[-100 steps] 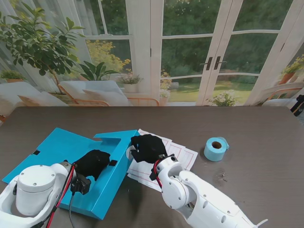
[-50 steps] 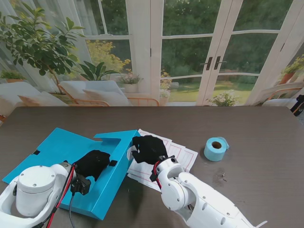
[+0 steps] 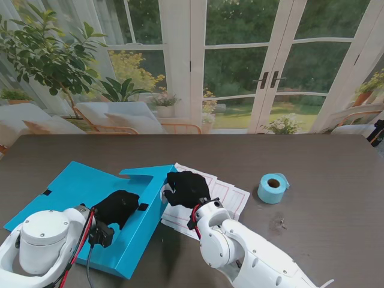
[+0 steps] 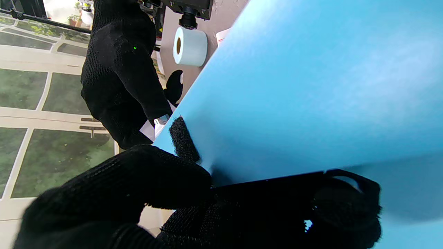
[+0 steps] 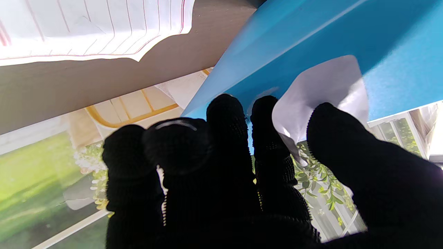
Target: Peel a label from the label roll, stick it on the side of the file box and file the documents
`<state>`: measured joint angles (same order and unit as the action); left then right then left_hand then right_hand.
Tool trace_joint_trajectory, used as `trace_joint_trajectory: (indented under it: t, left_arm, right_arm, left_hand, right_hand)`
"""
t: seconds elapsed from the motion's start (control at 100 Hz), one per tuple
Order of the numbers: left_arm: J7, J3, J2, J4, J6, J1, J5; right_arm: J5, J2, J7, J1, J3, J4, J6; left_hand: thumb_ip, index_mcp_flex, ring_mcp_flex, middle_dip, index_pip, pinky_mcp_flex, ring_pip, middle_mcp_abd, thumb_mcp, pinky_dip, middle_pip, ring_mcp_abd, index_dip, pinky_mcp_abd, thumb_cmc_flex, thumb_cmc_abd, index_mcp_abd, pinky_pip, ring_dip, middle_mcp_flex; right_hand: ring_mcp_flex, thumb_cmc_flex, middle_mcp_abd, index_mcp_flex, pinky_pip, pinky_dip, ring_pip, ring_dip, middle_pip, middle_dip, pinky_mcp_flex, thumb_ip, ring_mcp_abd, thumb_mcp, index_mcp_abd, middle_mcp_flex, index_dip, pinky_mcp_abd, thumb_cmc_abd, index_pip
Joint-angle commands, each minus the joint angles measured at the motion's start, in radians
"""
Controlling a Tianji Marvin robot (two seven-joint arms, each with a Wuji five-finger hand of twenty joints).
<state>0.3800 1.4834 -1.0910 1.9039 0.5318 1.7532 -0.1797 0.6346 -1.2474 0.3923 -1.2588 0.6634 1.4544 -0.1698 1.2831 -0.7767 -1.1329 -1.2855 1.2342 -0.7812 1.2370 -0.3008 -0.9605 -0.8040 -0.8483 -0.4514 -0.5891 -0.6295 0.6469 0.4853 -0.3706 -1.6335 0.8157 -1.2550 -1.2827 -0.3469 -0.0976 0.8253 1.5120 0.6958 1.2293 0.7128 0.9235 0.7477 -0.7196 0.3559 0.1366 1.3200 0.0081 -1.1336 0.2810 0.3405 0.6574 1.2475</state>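
Main risk: the label (image 5: 322, 90) gets stuck crooked or creased, since it is seen curled and only partly laid on the blue wall of the file box (image 3: 72, 192); a wrinkle or trapped fold would be caused by pressing before the loose corner is flattened. Second risk: the raised box flap gets pushed over or slides if the right hand (image 3: 187, 187) presses harder than the left hand (image 3: 117, 207) braces. Third: the adhesive clings to the glove fabric and the label is lifted off again on withdrawal. Right hand: fingers (image 5: 225, 114) partly curled, label pinched between thumb and fingertips and held against the right edge of the box. Left hand: closed on the box flap, thumb on one face, fingers behind, next to the black velcro patch (image 4: 183, 141). Box lies open at the left of the table (image 3: 312, 156). Documents (image 3: 225, 195) lie just right of it, partly under the right hand, not yet filed. Label roll (image 3: 273, 187) sits well apart to the right, untouched.
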Motion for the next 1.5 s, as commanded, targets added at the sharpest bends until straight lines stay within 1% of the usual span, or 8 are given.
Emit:
trace_joint_trajectory:
  t: [0.0, 0.28, 0.54, 0.68, 1.0, 1.02, 1.06, 1.49]
  left_arm:
    - [0.012, 0.003, -0.003, 0.011, -0.007, 0.007, -0.004]
    - [0.014, 0.010, -0.003, 0.015, -0.013, 0.014, -0.018]
    - [0.020, 0.017, -0.001, 0.022, -0.015, 0.023, -0.012]
    - [0.020, 0.018, -0.001, 0.025, -0.013, 0.026, -0.012]
    - [0.031, 0.025, 0.002, 0.029, -0.014, 0.032, -0.011]
    - [0.031, 0.025, 0.002, 0.030, -0.014, 0.033, -0.011]
    - [0.031, 0.027, 0.002, 0.032, -0.014, 0.035, -0.010]
    - [0.031, 0.031, 0.003, 0.039, -0.010, 0.044, -0.010]
  right_arm:
    - [0.005, -0.007, -0.009, -0.006, -0.005, -0.004, -0.005]
    - [0.010, -0.009, -0.006, -0.008, -0.007, -0.004, -0.032]
    - [0.012, -0.011, -0.002, -0.012, -0.004, 0.000, -0.064]
    - [0.013, -0.011, -0.005, -0.012, 0.000, 0.002, -0.079]
    - [0.006, -0.015, -0.014, 0.004, -0.003, -0.012, -0.104]
    - [0.005, -0.015, -0.015, 0.005, -0.004, -0.013, -0.105]
    - [0.005, -0.015, -0.016, 0.006, -0.004, -0.015, -0.107]
    - [-0.006, -0.016, -0.032, 0.010, -0.009, -0.011, -0.126]
  left_hand:
    - [0.006, 0.014, -0.006, -0.019, 0.036, -0.004, 0.059, 0.078, -0.027, -0.003, -0.033, 0.001, -0.017, 0.013, 0.000, -0.012, -0.043, -0.041, 0.017, -0.025]
    - [0.007, 0.015, -0.007, -0.018, 0.035, -0.004, 0.059, 0.077, -0.026, -0.003, -0.034, -0.001, -0.018, 0.013, 0.001, -0.012, -0.043, -0.041, 0.017, -0.025]
    - [0.008, 0.014, -0.007, -0.018, 0.036, -0.004, 0.060, 0.079, -0.027, -0.004, -0.035, 0.001, -0.019, 0.013, 0.002, -0.011, -0.042, -0.041, 0.017, -0.025]
    - [0.009, 0.015, -0.006, -0.017, 0.035, -0.004, 0.060, 0.079, -0.026, -0.004, -0.035, -0.001, -0.020, 0.013, 0.002, -0.012, -0.044, -0.041, 0.017, -0.025]
    - [0.008, 0.016, -0.007, -0.018, 0.034, -0.004, 0.060, 0.077, -0.026, -0.004, -0.035, 0.000, -0.020, 0.013, 0.001, -0.013, -0.044, -0.041, 0.017, -0.025]
    - [0.008, 0.016, -0.007, -0.018, 0.034, -0.004, 0.060, 0.077, -0.026, -0.004, -0.035, 0.000, -0.020, 0.013, 0.001, -0.013, -0.045, -0.041, 0.017, -0.025]
    - [0.008, 0.017, -0.007, -0.018, 0.035, -0.004, 0.060, 0.077, -0.026, -0.004, -0.035, 0.000, -0.021, 0.013, 0.001, -0.014, -0.042, -0.041, 0.017, -0.024]
    - [0.007, 0.017, -0.006, -0.018, 0.034, -0.004, 0.060, 0.078, -0.027, -0.005, -0.035, 0.001, -0.023, 0.014, 0.000, -0.015, -0.044, -0.040, 0.017, -0.023]
  right_hand:
    - [-0.027, 0.019, -0.008, -0.040, 0.012, 0.005, 0.008, -0.008, 0.010, -0.014, -0.054, -0.017, -0.003, -0.008, 0.013, 0.032, 0.002, -0.027, 0.005, 0.014]
    - [-0.026, 0.034, -0.006, -0.099, 0.015, 0.003, -0.004, -0.017, 0.018, -0.016, -0.042, -0.034, -0.003, -0.040, 0.041, 0.073, 0.008, -0.035, -0.034, 0.002]
    - [-0.026, 0.066, -0.017, -0.159, 0.020, 0.002, -0.017, -0.027, -0.006, -0.052, -0.030, -0.100, 0.003, -0.046, 0.096, 0.101, -0.005, -0.032, -0.087, -0.086]
    - [-0.026, 0.079, -0.022, -0.170, 0.019, 0.001, -0.032, -0.036, -0.016, -0.072, -0.023, -0.145, 0.010, -0.051, 0.108, 0.111, 0.017, -0.029, -0.104, -0.118]
    - [-0.025, 0.088, -0.025, -0.180, 0.017, -0.001, -0.044, -0.041, -0.022, -0.086, -0.019, -0.174, 0.016, -0.054, 0.113, 0.122, 0.047, -0.029, -0.118, -0.140]
    - [-0.025, 0.091, -0.025, -0.182, 0.017, -0.002, -0.044, -0.040, -0.022, -0.089, -0.019, -0.191, 0.016, -0.055, 0.116, 0.122, 0.066, -0.029, -0.121, -0.150]
    - [-0.025, 0.091, -0.025, -0.187, 0.017, -0.002, -0.044, -0.040, -0.022, -0.090, -0.019, -0.198, 0.016, -0.054, 0.118, 0.124, 0.075, -0.029, -0.124, -0.157]
    - [-0.024, 0.103, -0.027, -0.235, 0.016, -0.004, -0.049, -0.042, -0.029, -0.100, -0.014, -0.206, 0.022, -0.073, 0.130, 0.126, 0.098, -0.026, -0.140, -0.237]
